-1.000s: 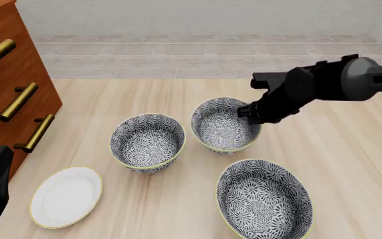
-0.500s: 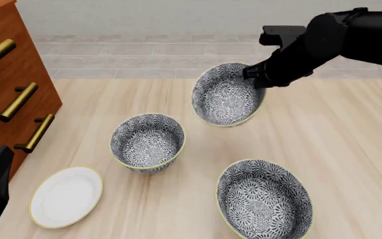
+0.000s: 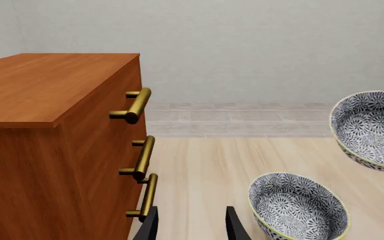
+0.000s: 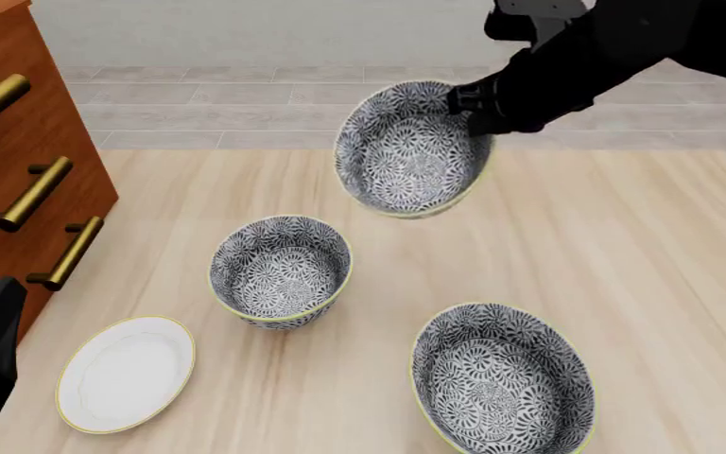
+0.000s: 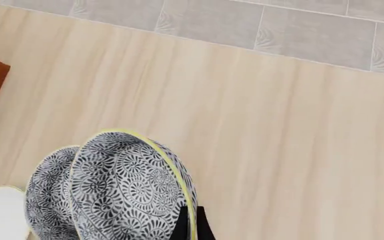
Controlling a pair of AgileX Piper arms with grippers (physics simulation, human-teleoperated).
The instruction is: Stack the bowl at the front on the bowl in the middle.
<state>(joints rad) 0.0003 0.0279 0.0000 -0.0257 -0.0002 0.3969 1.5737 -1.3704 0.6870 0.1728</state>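
The bowl at the back hangs tilted in the air above the table, its patterned inside facing me. My right gripper is shut on its far right rim. In the right wrist view that bowl fills the lower left, with my gripper pinching its yellow-green rim. The bowl in the middle stands upright on the table, lower and to the left of the lifted bowl, also seen from the left wrist. My left gripper is open and empty, low beside the dresser.
A third patterned bowl stands nearest me on the right. A flat white plate lies at the near left. A brown dresser with brass handles borders the table's left side. Grey tiled floor lies beyond the far edge.
The right gripper has raised the bowl off the table and carried it higher and a little left, tilting it more. The left arm has not moved.
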